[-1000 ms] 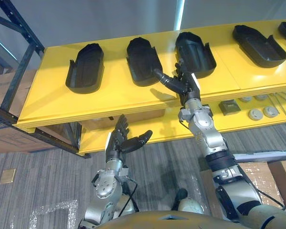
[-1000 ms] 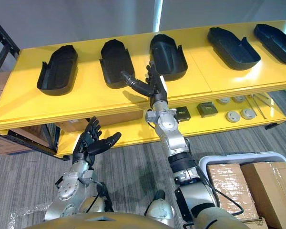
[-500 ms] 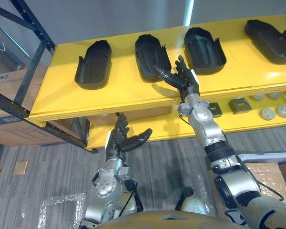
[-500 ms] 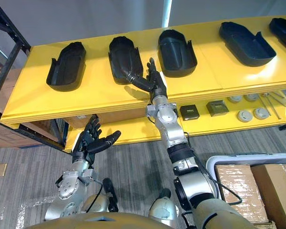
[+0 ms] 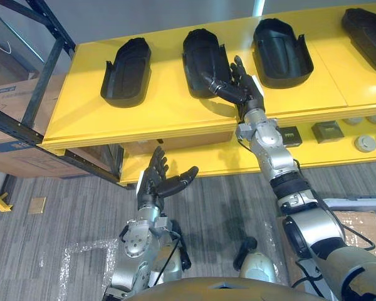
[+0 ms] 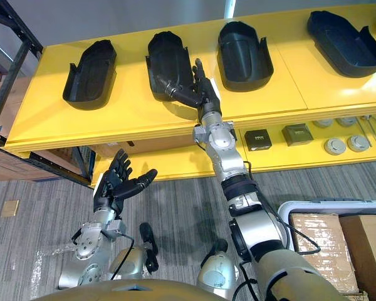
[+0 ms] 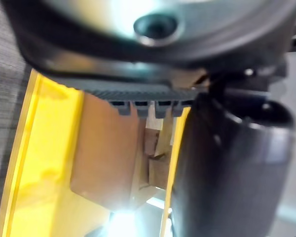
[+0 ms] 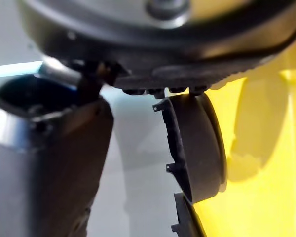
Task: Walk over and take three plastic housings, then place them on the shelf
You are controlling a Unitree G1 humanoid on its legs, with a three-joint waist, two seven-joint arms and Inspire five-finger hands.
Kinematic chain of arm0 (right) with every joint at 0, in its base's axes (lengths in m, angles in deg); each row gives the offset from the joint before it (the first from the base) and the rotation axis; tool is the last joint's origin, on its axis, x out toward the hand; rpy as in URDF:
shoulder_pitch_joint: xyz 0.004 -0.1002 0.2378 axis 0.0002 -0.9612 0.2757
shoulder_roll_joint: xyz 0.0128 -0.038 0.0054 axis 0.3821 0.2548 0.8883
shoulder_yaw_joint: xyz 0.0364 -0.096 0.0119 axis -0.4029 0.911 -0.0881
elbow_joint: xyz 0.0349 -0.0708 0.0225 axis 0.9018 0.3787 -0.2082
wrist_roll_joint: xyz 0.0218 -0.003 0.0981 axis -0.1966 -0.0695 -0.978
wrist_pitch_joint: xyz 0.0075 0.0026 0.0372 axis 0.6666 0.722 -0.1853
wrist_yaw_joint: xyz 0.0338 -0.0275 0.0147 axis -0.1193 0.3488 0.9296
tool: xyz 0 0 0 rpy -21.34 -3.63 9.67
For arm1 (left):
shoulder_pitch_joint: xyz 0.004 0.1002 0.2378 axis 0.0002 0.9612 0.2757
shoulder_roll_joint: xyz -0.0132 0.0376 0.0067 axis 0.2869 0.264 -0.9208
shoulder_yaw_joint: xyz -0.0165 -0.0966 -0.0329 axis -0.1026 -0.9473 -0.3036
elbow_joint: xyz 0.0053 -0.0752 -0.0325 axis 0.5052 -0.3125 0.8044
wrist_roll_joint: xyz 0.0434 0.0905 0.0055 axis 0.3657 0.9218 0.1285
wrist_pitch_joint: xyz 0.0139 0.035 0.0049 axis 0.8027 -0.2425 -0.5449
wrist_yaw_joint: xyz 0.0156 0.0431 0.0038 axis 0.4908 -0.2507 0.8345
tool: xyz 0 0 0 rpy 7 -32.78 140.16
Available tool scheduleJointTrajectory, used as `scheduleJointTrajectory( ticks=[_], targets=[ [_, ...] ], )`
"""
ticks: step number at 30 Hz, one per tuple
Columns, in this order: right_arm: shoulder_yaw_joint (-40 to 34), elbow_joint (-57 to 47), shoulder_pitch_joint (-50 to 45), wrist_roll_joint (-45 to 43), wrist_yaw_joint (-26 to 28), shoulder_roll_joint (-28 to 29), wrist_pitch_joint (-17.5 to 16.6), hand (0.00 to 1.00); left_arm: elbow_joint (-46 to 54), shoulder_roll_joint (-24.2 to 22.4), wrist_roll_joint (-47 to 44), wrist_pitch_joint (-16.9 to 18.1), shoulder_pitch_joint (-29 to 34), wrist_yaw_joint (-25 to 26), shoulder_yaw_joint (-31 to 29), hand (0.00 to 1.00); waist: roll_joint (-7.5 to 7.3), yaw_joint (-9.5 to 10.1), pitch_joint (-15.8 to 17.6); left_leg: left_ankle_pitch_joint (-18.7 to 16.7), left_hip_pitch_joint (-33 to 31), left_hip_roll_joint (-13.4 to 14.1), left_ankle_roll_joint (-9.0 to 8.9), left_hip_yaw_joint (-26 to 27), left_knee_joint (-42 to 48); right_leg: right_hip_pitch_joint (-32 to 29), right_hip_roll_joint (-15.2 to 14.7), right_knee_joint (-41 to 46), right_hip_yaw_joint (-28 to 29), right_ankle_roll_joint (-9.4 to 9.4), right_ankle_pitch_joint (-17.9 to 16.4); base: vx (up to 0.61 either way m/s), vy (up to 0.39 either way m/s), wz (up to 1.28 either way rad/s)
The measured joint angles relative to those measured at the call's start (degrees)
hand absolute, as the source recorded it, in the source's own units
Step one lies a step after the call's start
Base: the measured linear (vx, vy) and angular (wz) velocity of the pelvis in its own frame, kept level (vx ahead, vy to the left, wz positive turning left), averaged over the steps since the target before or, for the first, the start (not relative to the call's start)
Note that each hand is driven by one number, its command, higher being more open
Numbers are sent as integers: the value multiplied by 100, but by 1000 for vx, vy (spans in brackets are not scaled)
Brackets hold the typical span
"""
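Right hand (image 5: 243,89), fingers straight and thumb stretched against the near end of the black plastic boat-shaped housing (image 5: 202,50) lying just ahead of it on the yellow shelf (image 5: 163,116), could shove that housing away instead of gripping, since nothing curls around it yet.

The left arm (image 5: 138,241) and right arm (image 5: 272,160) are shiny silver-grey, made of round parts. The left robot hand (image 5: 155,183) and right robot hand (image 5: 243,93) are black, each with a white patch.
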Motion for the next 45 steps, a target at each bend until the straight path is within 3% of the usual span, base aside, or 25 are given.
scheduleJointTrajectory(
  ticks=[27,42,45],
  targets=[
    [307,-415,-84,-224,986,-152,-98,100,0,5,-2,34,-169,-58,1,100,-20,-17,247,-9,7,28,-17,100,11,-94,40,76,106,4,0,4,-2,-1],
    [420,-603,-336,291,462,-141,-198,100,-8,62,1,121,-110,-35,15,100,-32,-22,241,-12,130,47,-21,136,-62,145,170,-283,72,55,182,3,4,-1],
    [265,-1274,-676,415,330,-137,-205,100,-14,70,2,173,-110,26,31,100,-63,-32,229,-29,226,51,-43,152,-103,301,243,-517,70,74,265,27,22,-5]
  ],
)
